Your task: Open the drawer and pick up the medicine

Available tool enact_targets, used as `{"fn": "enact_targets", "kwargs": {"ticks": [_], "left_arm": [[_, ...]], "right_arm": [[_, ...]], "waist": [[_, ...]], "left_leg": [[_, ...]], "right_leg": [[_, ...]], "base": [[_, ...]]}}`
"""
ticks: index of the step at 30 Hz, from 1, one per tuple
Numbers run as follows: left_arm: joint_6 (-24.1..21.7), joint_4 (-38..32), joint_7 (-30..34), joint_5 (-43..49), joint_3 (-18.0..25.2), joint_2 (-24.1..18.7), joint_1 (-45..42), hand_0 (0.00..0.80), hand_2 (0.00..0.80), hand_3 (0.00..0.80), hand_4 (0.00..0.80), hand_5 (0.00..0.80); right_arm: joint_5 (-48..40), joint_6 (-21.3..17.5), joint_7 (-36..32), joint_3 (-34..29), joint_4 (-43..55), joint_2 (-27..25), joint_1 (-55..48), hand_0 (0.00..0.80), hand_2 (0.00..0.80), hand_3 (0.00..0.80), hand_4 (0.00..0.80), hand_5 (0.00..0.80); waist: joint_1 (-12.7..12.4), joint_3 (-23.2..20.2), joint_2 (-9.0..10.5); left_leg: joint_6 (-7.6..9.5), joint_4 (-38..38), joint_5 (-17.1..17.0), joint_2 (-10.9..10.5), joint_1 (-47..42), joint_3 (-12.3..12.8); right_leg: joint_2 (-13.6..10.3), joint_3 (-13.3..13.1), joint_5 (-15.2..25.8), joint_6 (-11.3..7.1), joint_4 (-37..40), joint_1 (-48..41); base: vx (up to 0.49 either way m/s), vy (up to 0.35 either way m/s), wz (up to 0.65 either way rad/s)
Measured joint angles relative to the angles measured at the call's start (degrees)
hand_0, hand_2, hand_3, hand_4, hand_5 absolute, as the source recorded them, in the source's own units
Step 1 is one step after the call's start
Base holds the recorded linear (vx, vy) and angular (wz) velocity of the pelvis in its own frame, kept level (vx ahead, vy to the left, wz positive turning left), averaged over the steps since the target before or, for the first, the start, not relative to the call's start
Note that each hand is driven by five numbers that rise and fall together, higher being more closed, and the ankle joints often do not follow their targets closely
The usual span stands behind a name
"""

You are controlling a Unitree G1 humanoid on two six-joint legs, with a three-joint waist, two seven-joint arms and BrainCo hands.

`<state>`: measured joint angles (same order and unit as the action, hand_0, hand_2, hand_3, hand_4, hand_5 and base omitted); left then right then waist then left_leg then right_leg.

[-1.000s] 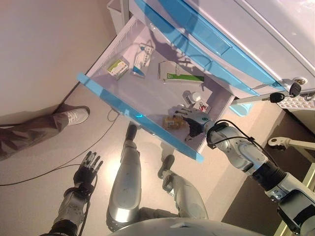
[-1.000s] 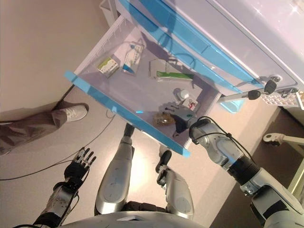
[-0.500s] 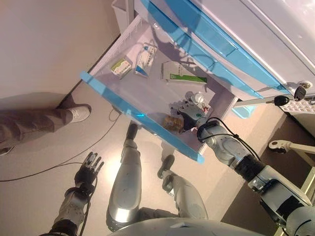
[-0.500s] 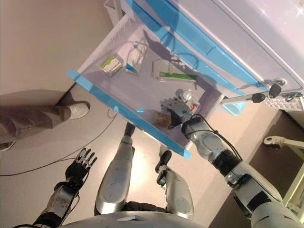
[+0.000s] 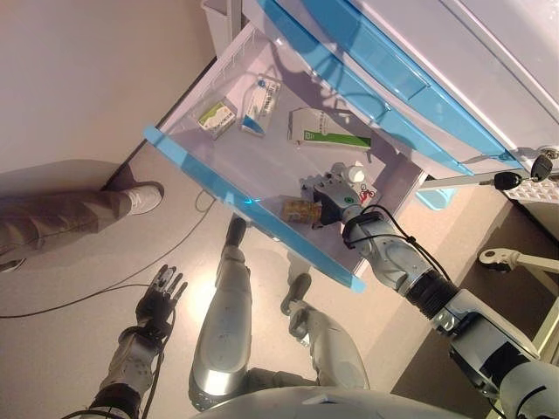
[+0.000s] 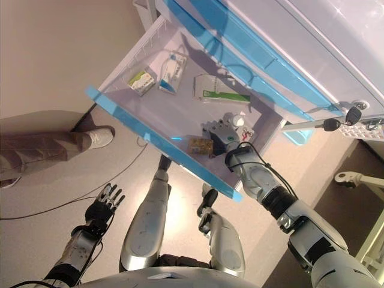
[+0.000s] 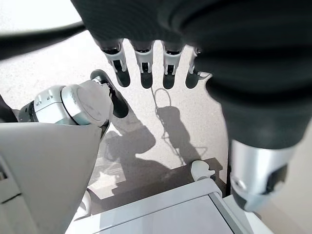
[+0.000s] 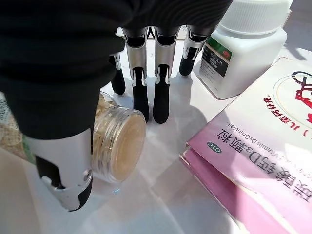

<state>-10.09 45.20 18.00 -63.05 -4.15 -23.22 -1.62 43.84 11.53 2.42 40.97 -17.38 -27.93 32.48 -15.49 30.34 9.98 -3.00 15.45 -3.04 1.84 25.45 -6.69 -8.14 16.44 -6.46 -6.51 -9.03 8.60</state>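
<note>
Right hand (image 8: 146,63) reaching into the open drawer (image 5: 210,179).
Fingers spread loosely beside the amber jar (image 8: 117,141), seemingly lining up a grasp; left hand (image 5: 162,292) hangs relaxed, empty.

Drawer (image 5: 262,166): smooth white plastic tray, semi-gloss, with a translucent glossy blue plastic front across the middle of the head views.
Clear jar (image 8: 119,141): glossy transparent plastic showing pale yellowish contents, centre left of the right wrist view.
White bottle (image 8: 243,46): matt white plastic, ribbed cap, glossy printed paper label, upper right of that view.
Pink boxes (image 8: 258,161): smooth coated card with a light sheen, lower right.
Green-and-white carton (image 5: 327,129): matt card, upper middle of the left eye view.
Right hand (image 8: 146,73): brushed silver metal-look fingers, dark rubbery tips, matt black ribbed cover.
Floor (image 5: 79,262): smooth, faintly speckled beige, low sheen.
</note>
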Motion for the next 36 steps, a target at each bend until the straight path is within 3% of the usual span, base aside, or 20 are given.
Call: {"fn": "enact_targets", "kwargs": {"ticks": [3, 4, 5, 6, 7, 8, 29, 36], "left_arm": [[0.0, 0.0, 0.0, 0.0, 0.0, 0.0, 0.0, 0.000, 0.000, 0.000, 0.000, 0.000], [0.0, 0.0, 0.0, 0.0, 0.0, 0.0, 0.0, 0.000, 0.000, 0.000, 0.000, 0.000], [0.0, 0.0, 0.0, 0.0, 0.0, 0.0, 0.0, 0.000, 0.000, 0.000, 0.000, 0.000], [0.0, 0.0, 0.0, 0.0, 0.0, 0.0, 0.0, 0.000, 0.000, 0.000, 0.000, 0.000], [0.0, 0.0, 0.0, 0.0, 0.0, 0.0, 0.0, 0.000, 0.000, 0.000, 0.000, 0.000], [0.0, -0.1, 0.0, 0.0, 0.0, 0.0, 0.0, 0.000, 0.000, 0.000, 0.000, 0.000], [0.0, -0.7, -0.1, 0.0, 0.0, 0.0, 0.0, 0.000, 0.000, 0.000, 0.000, 0.000], [0.1, -0.9, -0.1, 0.0, 0.0, 0.1, 0.0, 0.000, 0.000, 0.000, 0.000, 0.000]], "right_arm": [[0.0, 0.0, -0.3, 0.0, -0.1, 0.1, 0.2, 0.000, 0.000, 0.000, 0.000, 0.000], [-0.1, 0.0, -0.3, 0.0, -0.1, 0.1, 0.2, 0.047, 0.047, 0.047, 0.047, 0.047], [-0.2, 0.0, -0.5, 0.0, -0.1, 0.1, 0.2, 0.157, 0.157, 0.157, 0.157, 0.157], [-0.5, 0.0, -0.5, 0.0, -0.1, 0.1, 0.2, 0.402, 0.402, 0.402, 0.402, 0.402], [-0.4, 0.0, -0.5, 0.0, 0.0, 0.1, 0.3, 0.536, 0.536, 0.536, 0.536, 0.536], [-0.4, 0.1, -0.5, 0.0, -0.1, 0.2, 0.7, 0.800, 0.800, 0.800, 0.800, 0.800], [0.0, 0.2, -0.5, 0.1, -0.6, 0.3, 1.9, 0.800, 0.800, 0.800, 0.800, 0.800], [-0.7, -1.4, -0.5, 0.3, -0.6, -0.2, 1.2, 0.800, 0.800, 0.800, 0.800, 0.800]], "waist": [[0.0, 0.0, -0.01], [0.0, 0.0, -0.02], [0.0, 0.0, -0.02], [0.0, 0.0, -0.02], [0.0, 0.0, -0.03], [0.0, 0.0, -0.04], [-0.9, 0.0, -0.08], [-1.4, 0.0, -0.08]], "left_leg": [[-0.02, 0.0, 0.0, 0.0, 0.0, 0.0], [-0.02, 0.0, 0.0, 0.0, 0.0, 0.0], [-0.03, 0.0, 0.0, 0.0, 0.0, 0.0], [-0.03, 0.0, 0.0, 0.0, -0.1, 0.1], [-0.04, 0.0, 0.0, 0.0, -0.1, 0.1], [-0.04, 0.0, 0.0, 0.0, -0.1, 0.1], [-0.42, 0.0, 0.3, 0.0, -0.2, 0.1], [-0.54, -0.5, 0.4, 0.1, -1.2, 0.2]], "right_leg": [[0.0, 0.0, 0.0, 0.00, 0.0, 0.0], [0.0, 0.0, 0.0, 0.00, 0.0, 0.0], [0.0, 0.0, 0.0, 0.00, 0.0, 0.0], [0.0, 0.0, 0.0, 0.00, 0.0, 0.0], [0.0, -0.1, 0.0, 0.00, 0.0, 0.0], [0.0, -0.1, 0.0, 0.00, 0.0, 0.0], [-0.1, -0.1, 0.0, 0.00, 0.0, -0.1], [0.0, -0.2, 0.0, 0.00, 0.2, -0.9]], "base": [[0.000, 0.000, 0.00], [0.000, 0.000, 0.00], [0.000, 0.000, 0.00], [0.000, 0.000, 0.00], [0.000, 0.000, 0.00], [0.000, 0.000, 0.00], [0.000, 0.000, 0.00], [0.000, 0.000, 0.00]]}}
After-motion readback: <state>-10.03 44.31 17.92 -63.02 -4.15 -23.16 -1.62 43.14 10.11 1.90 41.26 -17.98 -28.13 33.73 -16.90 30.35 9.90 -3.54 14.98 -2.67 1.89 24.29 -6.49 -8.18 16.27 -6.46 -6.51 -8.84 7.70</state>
